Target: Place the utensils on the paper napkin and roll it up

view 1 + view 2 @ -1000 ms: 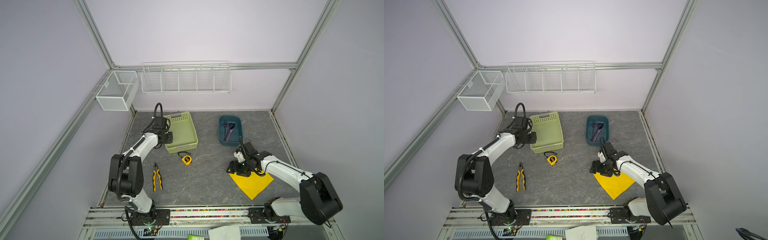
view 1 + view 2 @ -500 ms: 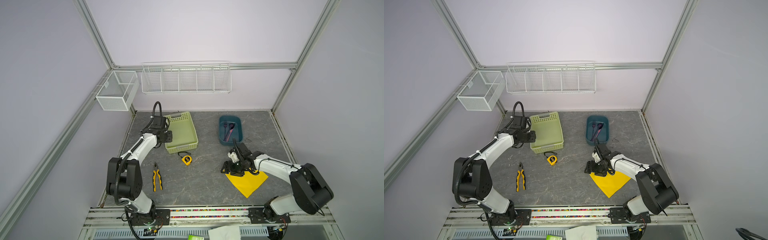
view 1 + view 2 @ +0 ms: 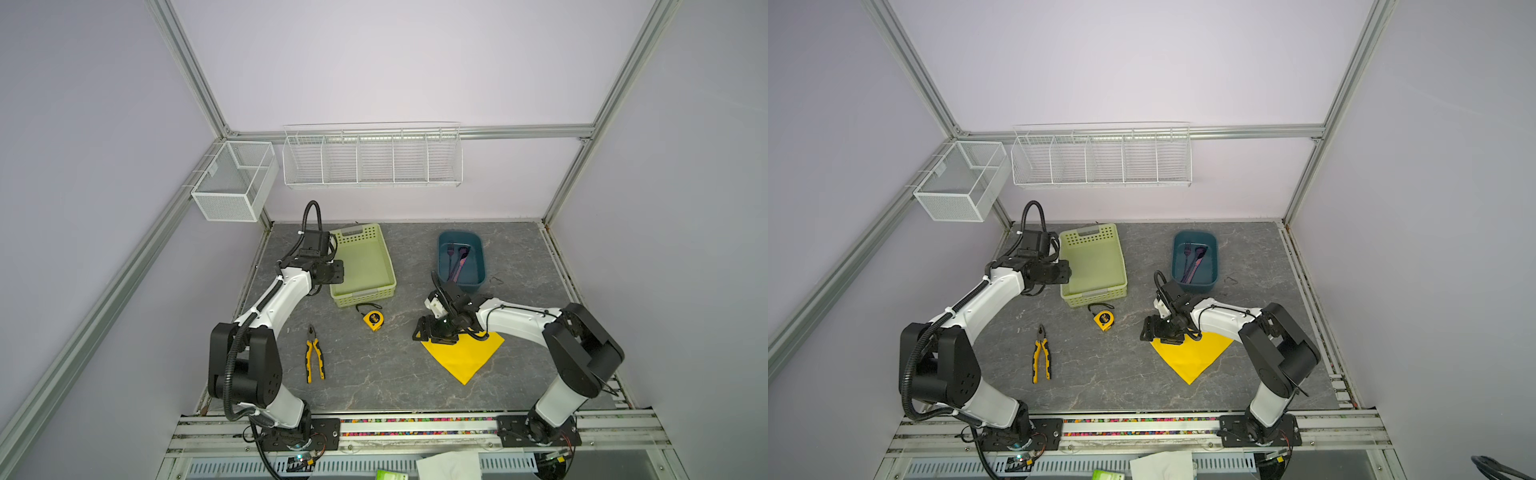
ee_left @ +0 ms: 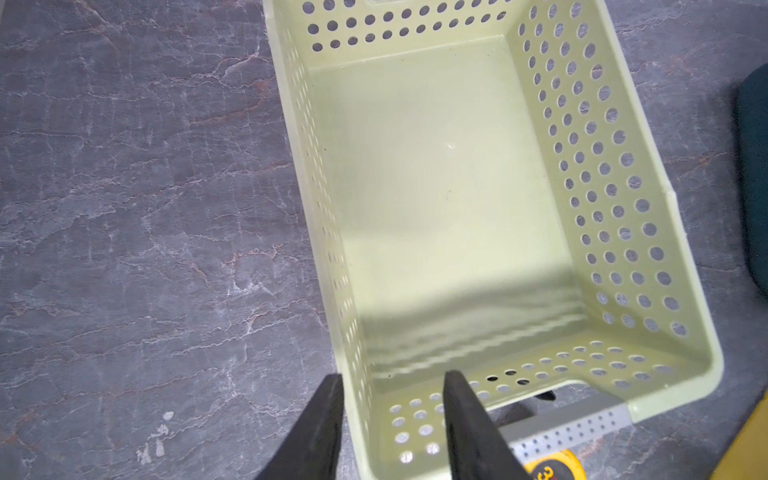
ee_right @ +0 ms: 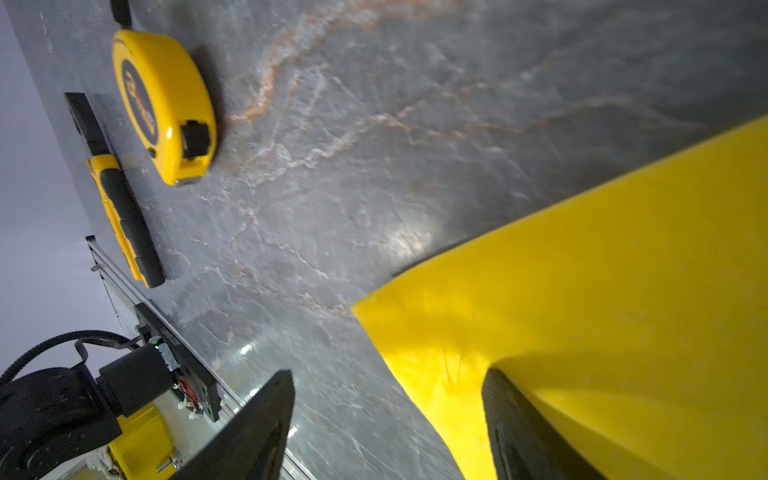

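At the table's left, our left gripper straddled the basket wall, jaws narrowly parted. Rightward, the napkin lay flat as a diamond, one corner pointing at the front rail, our right gripper gaping wide over its left corner. Behind it, in the bin, the utensils lay front-to-back, handles frontward, heads toward the back wall.

2 overhead views share the table; wrist views look close.
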{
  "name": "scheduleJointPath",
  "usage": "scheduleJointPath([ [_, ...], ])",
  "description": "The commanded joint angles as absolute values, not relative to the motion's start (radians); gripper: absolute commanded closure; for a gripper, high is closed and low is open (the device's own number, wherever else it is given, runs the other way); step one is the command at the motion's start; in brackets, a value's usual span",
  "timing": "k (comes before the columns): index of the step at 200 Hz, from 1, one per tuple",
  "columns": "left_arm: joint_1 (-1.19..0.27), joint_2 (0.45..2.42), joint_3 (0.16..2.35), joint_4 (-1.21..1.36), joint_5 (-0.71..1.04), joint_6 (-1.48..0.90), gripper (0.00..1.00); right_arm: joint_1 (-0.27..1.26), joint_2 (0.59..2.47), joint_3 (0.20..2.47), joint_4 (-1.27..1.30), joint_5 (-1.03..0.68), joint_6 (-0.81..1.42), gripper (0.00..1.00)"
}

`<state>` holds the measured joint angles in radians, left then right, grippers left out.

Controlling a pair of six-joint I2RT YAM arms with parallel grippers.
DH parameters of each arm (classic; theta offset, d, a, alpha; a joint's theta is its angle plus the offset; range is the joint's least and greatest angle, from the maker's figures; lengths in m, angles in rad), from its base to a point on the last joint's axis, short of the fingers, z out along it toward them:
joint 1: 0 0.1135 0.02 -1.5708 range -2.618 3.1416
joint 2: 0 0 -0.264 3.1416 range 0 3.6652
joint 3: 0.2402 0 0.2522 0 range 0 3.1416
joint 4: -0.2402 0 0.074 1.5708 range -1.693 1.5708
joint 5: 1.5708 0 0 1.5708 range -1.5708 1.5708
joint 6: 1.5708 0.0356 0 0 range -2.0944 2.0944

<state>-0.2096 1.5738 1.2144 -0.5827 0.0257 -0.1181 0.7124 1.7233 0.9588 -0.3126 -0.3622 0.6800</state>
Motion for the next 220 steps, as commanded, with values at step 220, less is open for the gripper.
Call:
scheduleJointPath([
  [220,-0.209,1.453,1.257,-0.699,0.078,-0.066,0.55,0.820,1.896,1.150,-0.302,-0.319,0.806,0.25],
])
